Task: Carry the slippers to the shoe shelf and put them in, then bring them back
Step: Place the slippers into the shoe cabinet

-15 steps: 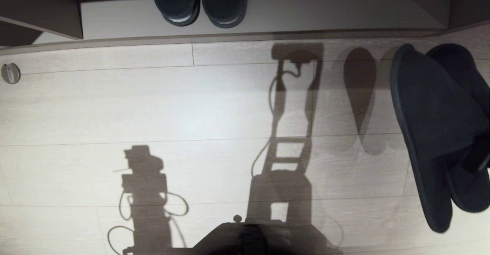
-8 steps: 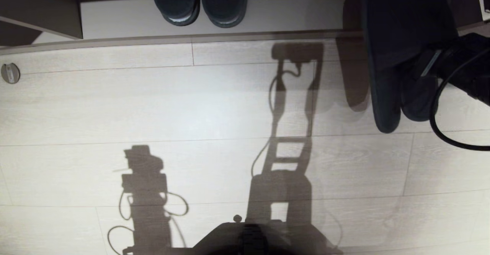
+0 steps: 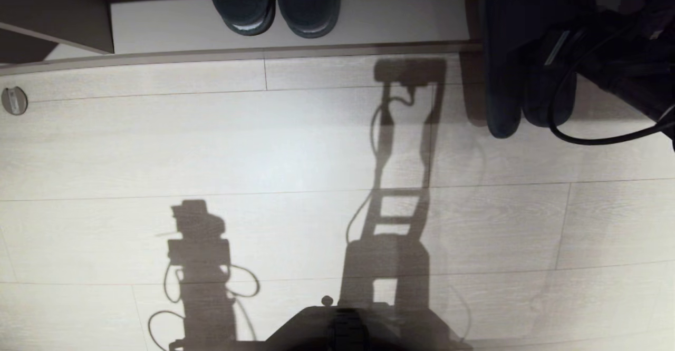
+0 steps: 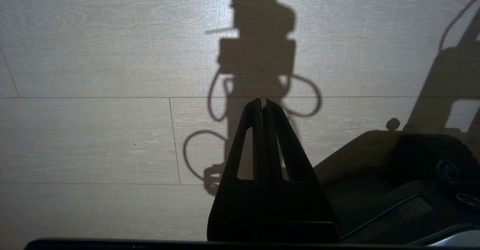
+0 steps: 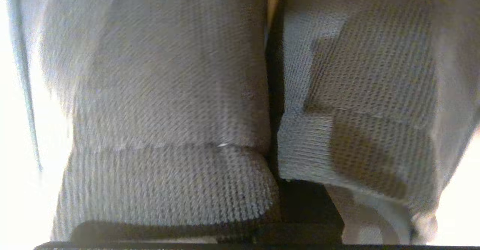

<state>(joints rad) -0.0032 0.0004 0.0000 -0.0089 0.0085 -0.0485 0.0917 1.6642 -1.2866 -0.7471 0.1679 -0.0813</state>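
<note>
Slippers [image 3: 501,50] — pinched together in our right claw [image 3: 548,50], now carried from over the floor to the shoe shelf [image 3: 395,16] edge — placing comes next; left claw [image 4: 262,101] closed, empty.

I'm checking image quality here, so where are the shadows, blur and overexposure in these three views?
Head view: sharp robot shadows on the floor; the slippers nearly black. Left wrist view: the left gripper dark against its crisp shadow. Right wrist view: slipper fabric motion-blurred, side edges blown out white.
</note>
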